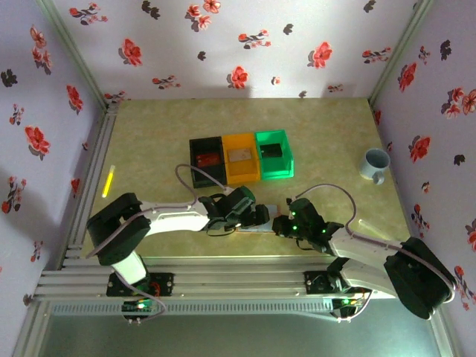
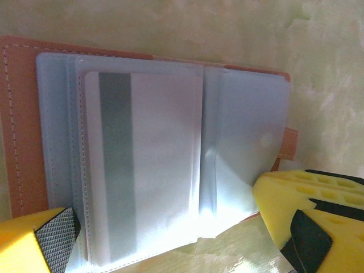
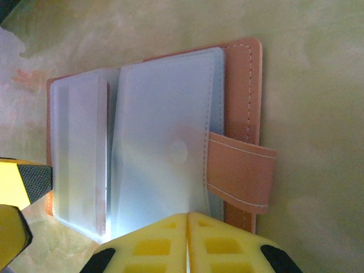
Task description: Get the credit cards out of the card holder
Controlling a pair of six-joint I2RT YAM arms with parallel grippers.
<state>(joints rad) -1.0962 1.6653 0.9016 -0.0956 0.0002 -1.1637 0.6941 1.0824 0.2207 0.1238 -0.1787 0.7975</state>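
Lying open on the desk [image 1: 149,141]: card holder [image 3: 165,125], striped card [image 2: 142,170] in its sleeve | left jaws spread wide, straddling it, gripping nothing | right jaws closed together at its edge

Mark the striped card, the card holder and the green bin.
striped card [image 2: 145,165], left wrist view, on its pale face beside the dark stripe.
card holder [image 3: 239,91], right wrist view, on its brown stitched cover edge.
green bin [image 1: 277,172], top external view, on its near wall.
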